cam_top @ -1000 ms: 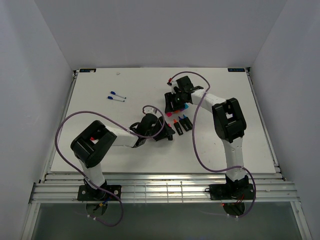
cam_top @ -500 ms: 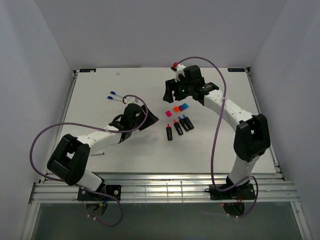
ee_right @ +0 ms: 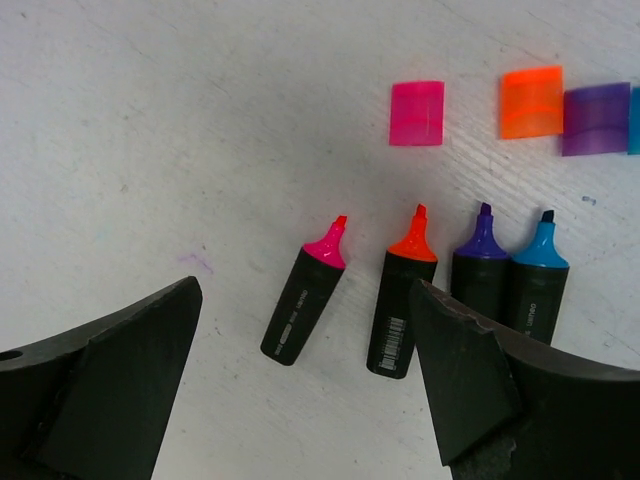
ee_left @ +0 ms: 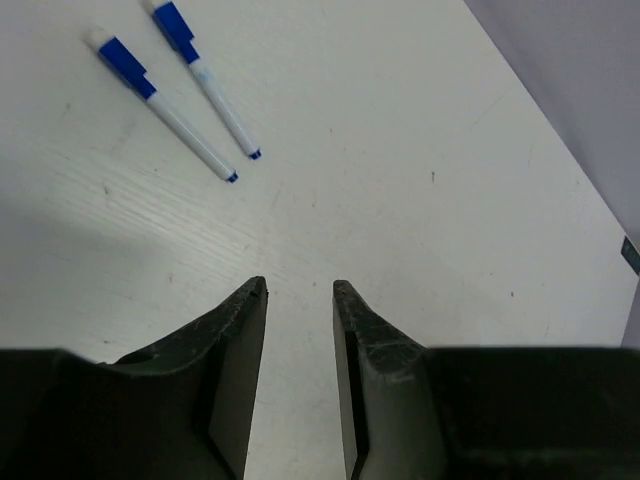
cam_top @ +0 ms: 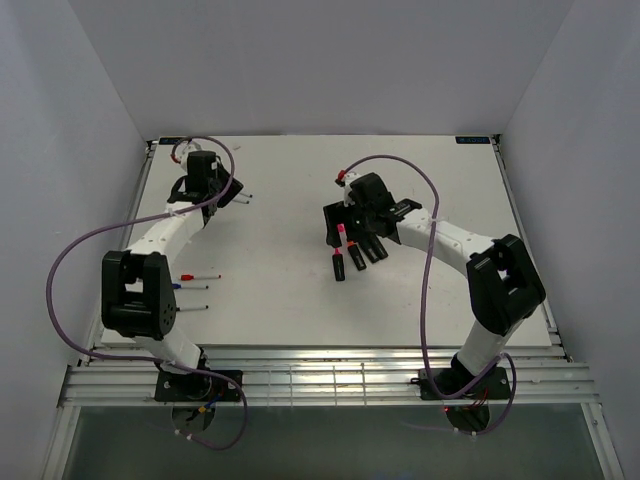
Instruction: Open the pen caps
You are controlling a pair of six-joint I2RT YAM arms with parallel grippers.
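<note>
Lying loose, squarish translucent caps (ee_right: 417, 113) face chisel-tipped black markers (ee_right: 400, 310); left fingers (ee_left: 235, 380), right fingers (ee_right: 465, 380) parted, empty.

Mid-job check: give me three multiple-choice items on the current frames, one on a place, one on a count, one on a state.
1. Where do the loose caps lie relative to the black markers?
A) beyond the tips
B) on the tips
C) behind the barrels

2. How many black markers show in the right wrist view?
A) two
B) four
C) six

3. The two white pens in the left wrist view are:
A) capped
B) uncapped
C) snapped

Answers:
1 A, the caps lie apart, past the bare tips.
2 B, four barrels lie side by side.
3 A, a blue cap sits on each.
</note>
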